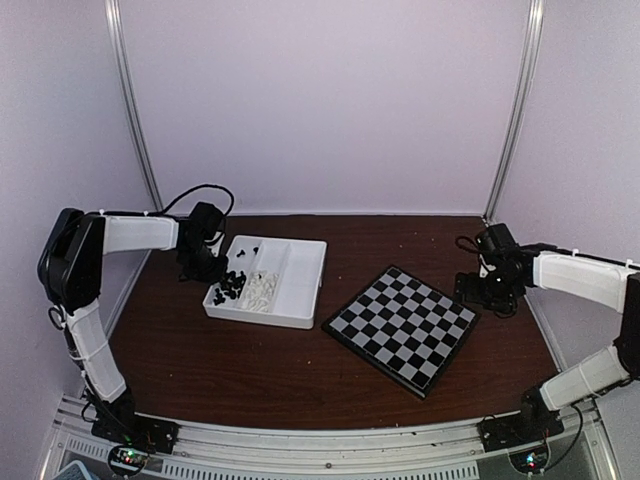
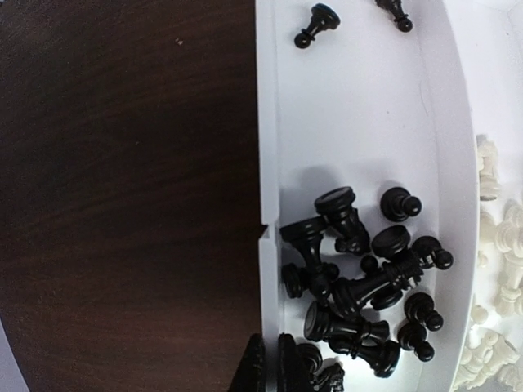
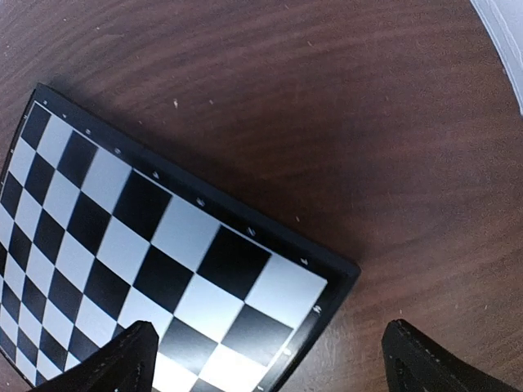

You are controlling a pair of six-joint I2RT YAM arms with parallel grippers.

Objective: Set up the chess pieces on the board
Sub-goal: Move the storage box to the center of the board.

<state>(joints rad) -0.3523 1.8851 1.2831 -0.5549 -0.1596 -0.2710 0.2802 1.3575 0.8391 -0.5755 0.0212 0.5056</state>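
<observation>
Chess pieces (image 2: 359,286) lie in the white divided tray (image 1: 300,285), none of them on the board (image 1: 403,325) yet: the black ones are tangled in a heap at the near end of one compartment, mostly on their sides and leaning across each other, with two black stragglers apart at the far end, while the white pieces (image 2: 498,245) are piled in the compartment next door. The board sits to the right of the tray, turned cornerwise on the dark worktop (image 1: 250,370), every square bare. The left pincer (image 2: 271,367) hangs at the tray's left wall, just beside the black heap, its jaws astride the wall, gripping it. The right pincer (image 3: 270,359) hovers over the board's right corner with its jaws wide apart and nothing between them. Setting up looks barely begun. The trouble ahead, as I judge it, comes from size and clutter: pieces so small and interlocked may come up in pairs, slip out sideways, or not be caught at all, and a pincer working so close to the wall could shove the light tray. On the slanted board a piece could topple, or the right pincer could knock the corner.
</observation>
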